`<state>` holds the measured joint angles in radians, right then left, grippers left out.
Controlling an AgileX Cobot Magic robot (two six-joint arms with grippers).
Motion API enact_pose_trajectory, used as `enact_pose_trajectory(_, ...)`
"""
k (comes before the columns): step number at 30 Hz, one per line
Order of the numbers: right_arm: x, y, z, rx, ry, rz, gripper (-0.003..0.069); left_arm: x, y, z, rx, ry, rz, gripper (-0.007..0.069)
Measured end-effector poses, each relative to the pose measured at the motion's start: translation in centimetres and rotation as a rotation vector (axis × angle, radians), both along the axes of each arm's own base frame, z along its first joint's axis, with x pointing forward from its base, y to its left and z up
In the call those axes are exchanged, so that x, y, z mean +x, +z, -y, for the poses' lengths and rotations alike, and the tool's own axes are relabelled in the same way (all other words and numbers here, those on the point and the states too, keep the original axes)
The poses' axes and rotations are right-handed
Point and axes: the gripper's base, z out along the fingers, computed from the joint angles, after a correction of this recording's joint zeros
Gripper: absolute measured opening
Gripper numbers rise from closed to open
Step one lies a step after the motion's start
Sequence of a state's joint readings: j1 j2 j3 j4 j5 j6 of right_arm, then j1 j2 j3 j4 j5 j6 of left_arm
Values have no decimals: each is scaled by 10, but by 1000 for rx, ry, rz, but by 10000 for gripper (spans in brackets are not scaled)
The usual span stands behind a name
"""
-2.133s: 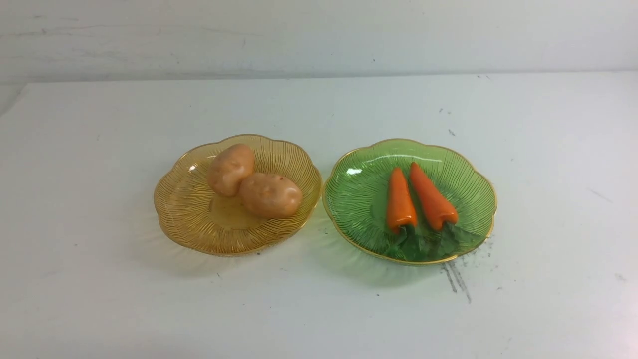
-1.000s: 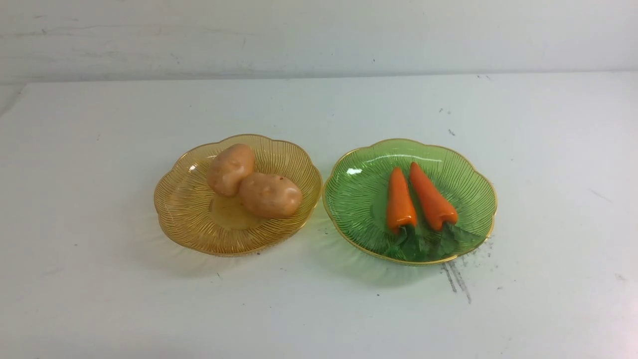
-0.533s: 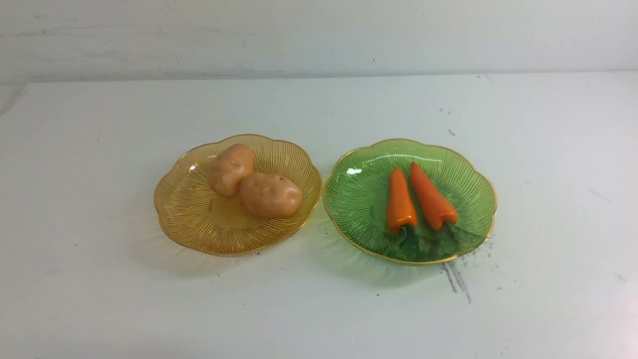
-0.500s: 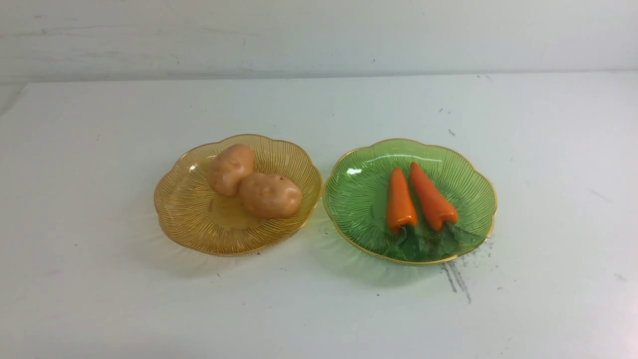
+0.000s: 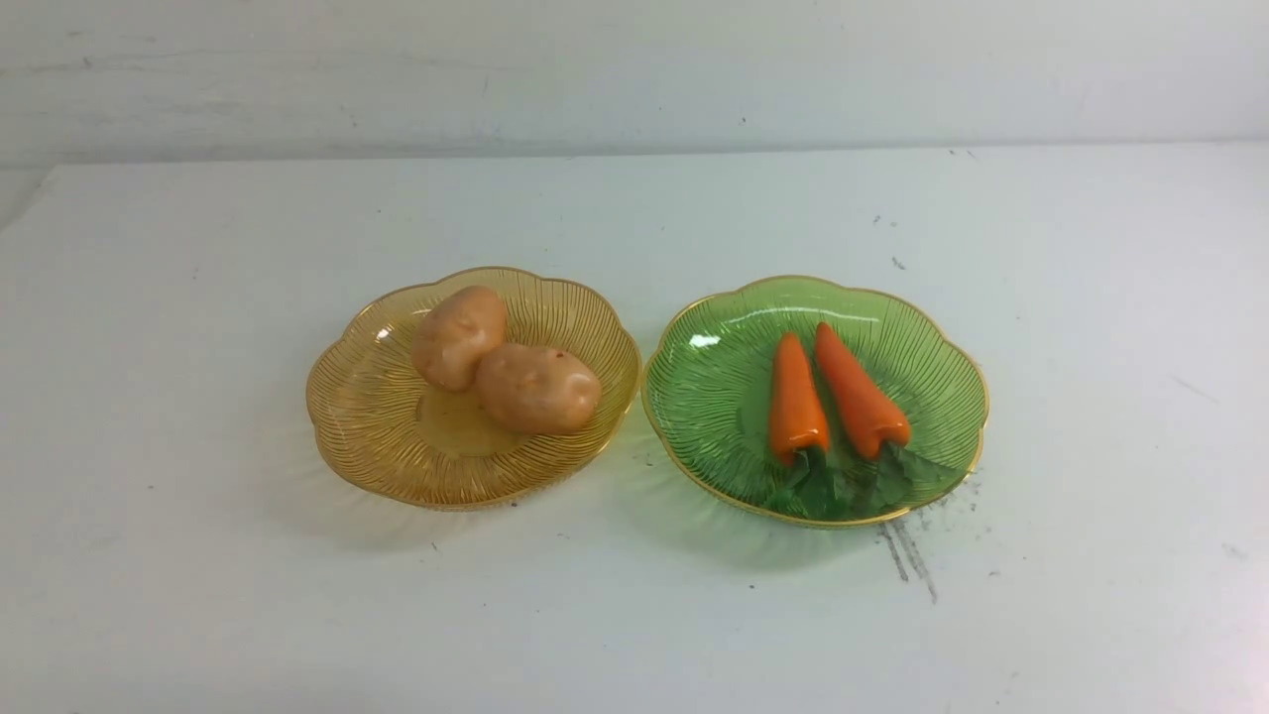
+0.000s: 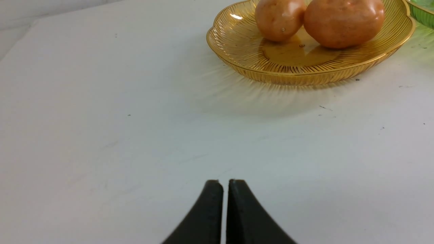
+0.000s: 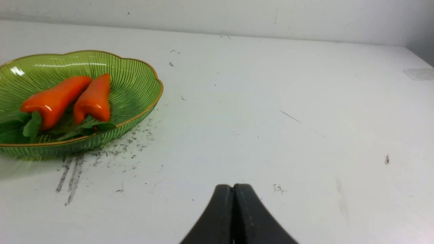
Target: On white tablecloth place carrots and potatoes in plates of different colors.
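Two potatoes lie touching in the amber-yellow plate on the white tablecloth. Two carrots lie side by side in the green plate, leafy tops toward me. Neither arm shows in the front view. My left gripper is shut and empty, hovering over bare cloth short of the amber plate and its potatoes. My right gripper is shut and empty, to the right of the green plate and the carrots.
Grey scuff streaks mark the cloth just in front of the green plate. A white wall stands behind the table. The table's far left corner shows.
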<state>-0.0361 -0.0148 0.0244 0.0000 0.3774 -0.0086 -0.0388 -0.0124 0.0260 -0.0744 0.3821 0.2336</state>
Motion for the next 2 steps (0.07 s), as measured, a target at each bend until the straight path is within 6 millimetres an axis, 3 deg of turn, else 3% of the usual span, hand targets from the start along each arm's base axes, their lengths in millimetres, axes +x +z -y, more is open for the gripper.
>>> enact_pose_trajectory(2,0,0,0,0,0,0,-15,0,0,0,0,0,0,10)
